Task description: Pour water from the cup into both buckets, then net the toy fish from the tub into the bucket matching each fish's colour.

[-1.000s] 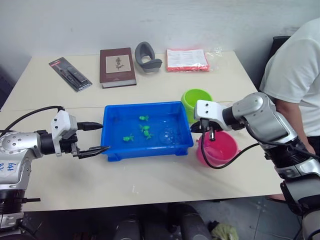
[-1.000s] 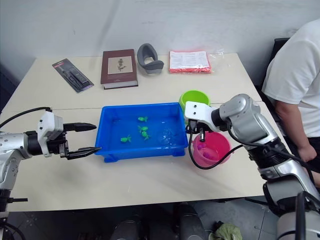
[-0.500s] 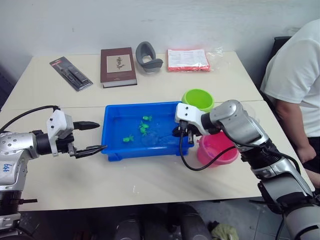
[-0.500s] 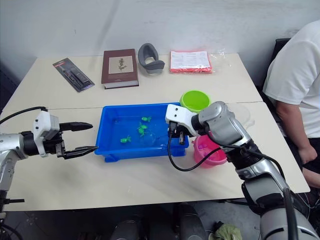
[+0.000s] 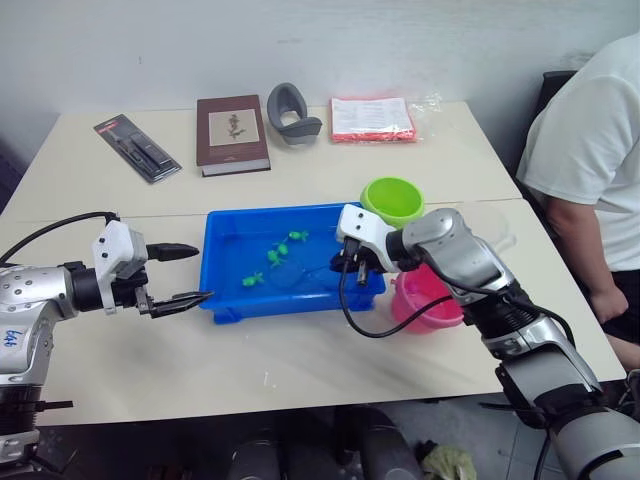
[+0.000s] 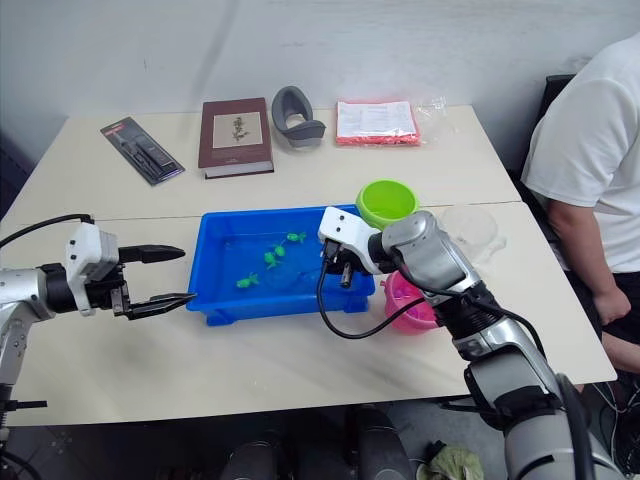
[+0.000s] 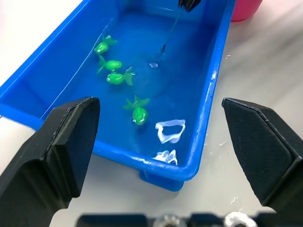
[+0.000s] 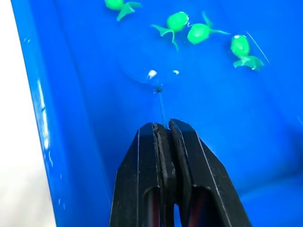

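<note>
The blue tub (image 5: 214, 288) sits mid-table with water and several green toy fish (image 5: 277, 256) in it. My right gripper (image 5: 346, 264) hangs over the tub's right half, shut on the net's thin black handle (image 8: 161, 105). The net's hoop (image 8: 146, 66) lies under the water, just short of the fish (image 8: 176, 21). Left of the tub, my left gripper (image 5: 186, 272) stands open and holds nothing. The lime green bucket (image 5: 393, 199) stands behind the tub's right end, the pink bucket (image 5: 431, 302) to its right. The clear cup (image 6: 468, 228) stands beyond the pink bucket.
At the back of the table lie a brown book (image 5: 232, 133), a grey curved object (image 5: 291, 108), a red-edged packet (image 5: 372, 118) and a black packaged item (image 5: 136, 148). A person in a white shirt (image 5: 590, 170) sits at the table's right end.
My right gripper has moved left from above the pink bucket to over the tub, and the net now dips into the water. The fish have drifted a little. The left gripper has stayed put.
</note>
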Robot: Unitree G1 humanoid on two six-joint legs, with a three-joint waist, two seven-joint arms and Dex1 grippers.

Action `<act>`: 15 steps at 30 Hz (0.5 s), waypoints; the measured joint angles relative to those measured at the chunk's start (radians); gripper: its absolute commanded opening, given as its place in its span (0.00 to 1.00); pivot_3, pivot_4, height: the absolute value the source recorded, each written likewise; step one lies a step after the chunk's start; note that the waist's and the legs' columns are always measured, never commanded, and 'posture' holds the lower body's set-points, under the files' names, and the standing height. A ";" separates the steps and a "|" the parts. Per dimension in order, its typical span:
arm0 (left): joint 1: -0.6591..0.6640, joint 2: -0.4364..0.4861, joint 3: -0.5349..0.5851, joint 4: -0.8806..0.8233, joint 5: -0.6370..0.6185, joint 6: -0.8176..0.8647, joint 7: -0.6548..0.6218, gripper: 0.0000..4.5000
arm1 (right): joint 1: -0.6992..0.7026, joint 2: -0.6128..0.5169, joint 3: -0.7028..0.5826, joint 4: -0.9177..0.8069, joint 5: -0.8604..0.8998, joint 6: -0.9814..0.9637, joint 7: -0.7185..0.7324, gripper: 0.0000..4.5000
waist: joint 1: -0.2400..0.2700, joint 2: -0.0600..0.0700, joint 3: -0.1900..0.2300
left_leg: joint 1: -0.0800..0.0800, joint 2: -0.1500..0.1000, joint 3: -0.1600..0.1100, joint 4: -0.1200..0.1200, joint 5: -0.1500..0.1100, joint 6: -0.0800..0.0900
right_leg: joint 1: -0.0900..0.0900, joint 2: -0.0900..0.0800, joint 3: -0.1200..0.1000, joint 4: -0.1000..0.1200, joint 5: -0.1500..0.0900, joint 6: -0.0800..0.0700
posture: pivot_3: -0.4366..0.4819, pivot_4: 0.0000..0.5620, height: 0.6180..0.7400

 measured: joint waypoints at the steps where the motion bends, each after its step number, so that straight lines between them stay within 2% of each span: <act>1: 0.002 0.003 0.008 0.004 0.000 0.000 0.001 0.99 | 0.000 0.009 0.000 0.001 0.002 0.004 -0.007 0.00 | -0.001 0.000 0.000 | 0.000 0.000 0.000 0.000 0.000 0.000 | 0.000 0.000 0.000 0.000 0.000 0.000 | 0.48 0.27 1.00; 15: 0.110 0.005 0.099 -0.010 -0.007 0.040 0.034 0.99 | -0.006 0.122 -0.033 0.076 0.013 -0.028 -0.161 0.00 | -0.018 0.000 0.000 | -0.001 0.000 -0.001 -0.001 0.000 0.000 | 0.000 0.000 -0.001 0.000 0.000 0.000 | 0.48 0.27 1.00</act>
